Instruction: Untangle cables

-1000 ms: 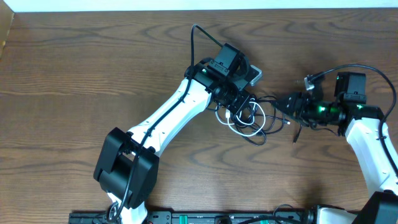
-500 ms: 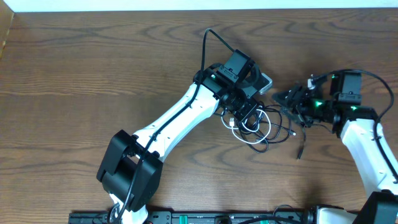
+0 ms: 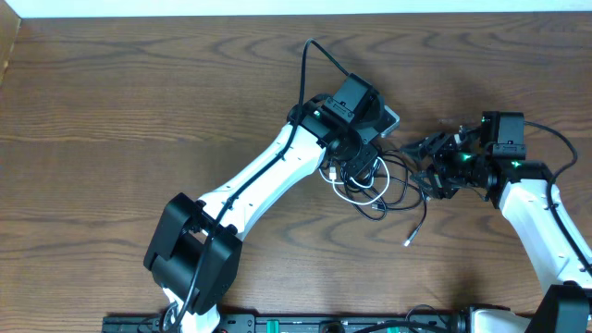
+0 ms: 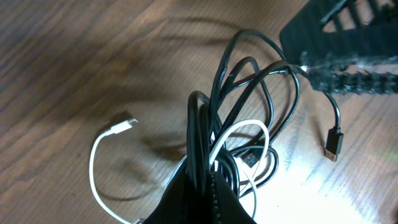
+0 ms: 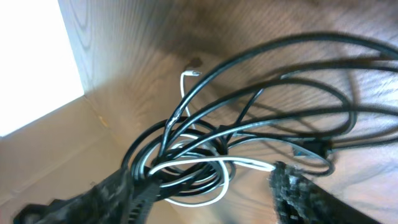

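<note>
Slack shows in the tangle: the right gripper (image 3: 428, 165) has spread its jaws wider than a second ago and now stands open around loose loops of the long thin black cable (image 4: 199, 143), whose plug end (image 4: 333, 144) has slid down-left across the brown wooden table (image 3: 139, 111). The left gripper (image 4: 208, 186) stays clamped shut on bunched black strands, the shorter thin white cable (image 4: 92, 169) looping through them onto the table.

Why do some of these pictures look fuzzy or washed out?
Overhead: sharp and evenly lit. Left wrist: cables crisp, but glare whitens the table at lower right. Right wrist: the gripper fingers smear with blur, and the upper left corner is blown out white.
</note>
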Robot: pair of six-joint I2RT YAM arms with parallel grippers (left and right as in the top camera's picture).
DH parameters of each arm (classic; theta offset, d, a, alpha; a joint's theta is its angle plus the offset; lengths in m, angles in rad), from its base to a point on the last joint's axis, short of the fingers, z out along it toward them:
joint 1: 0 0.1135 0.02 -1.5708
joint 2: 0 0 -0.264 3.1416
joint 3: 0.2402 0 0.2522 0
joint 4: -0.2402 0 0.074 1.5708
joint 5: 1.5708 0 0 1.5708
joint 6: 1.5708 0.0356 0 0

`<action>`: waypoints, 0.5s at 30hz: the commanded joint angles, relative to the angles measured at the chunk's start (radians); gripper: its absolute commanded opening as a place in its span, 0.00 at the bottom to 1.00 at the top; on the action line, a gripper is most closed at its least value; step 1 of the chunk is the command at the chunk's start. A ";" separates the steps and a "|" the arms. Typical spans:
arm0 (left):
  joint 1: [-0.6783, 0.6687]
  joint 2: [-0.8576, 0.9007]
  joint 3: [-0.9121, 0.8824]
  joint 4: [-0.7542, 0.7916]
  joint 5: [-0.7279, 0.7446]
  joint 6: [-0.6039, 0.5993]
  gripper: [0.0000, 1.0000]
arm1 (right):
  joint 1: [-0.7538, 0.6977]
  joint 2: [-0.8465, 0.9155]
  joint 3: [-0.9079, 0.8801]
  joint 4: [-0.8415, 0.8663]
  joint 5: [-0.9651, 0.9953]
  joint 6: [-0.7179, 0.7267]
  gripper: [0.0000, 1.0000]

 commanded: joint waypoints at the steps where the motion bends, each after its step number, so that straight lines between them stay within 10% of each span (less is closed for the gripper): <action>1: 0.000 -0.003 0.009 0.000 -0.034 0.014 0.07 | 0.005 0.003 -0.005 -0.001 -0.058 0.076 0.80; 10: -0.003 -0.002 0.009 0.011 -0.029 0.020 0.08 | 0.008 0.003 -0.005 -0.006 -0.020 0.125 0.90; 15: -0.008 -0.002 0.009 0.011 -0.021 0.020 0.07 | 0.030 0.003 -0.015 0.001 0.067 0.190 0.77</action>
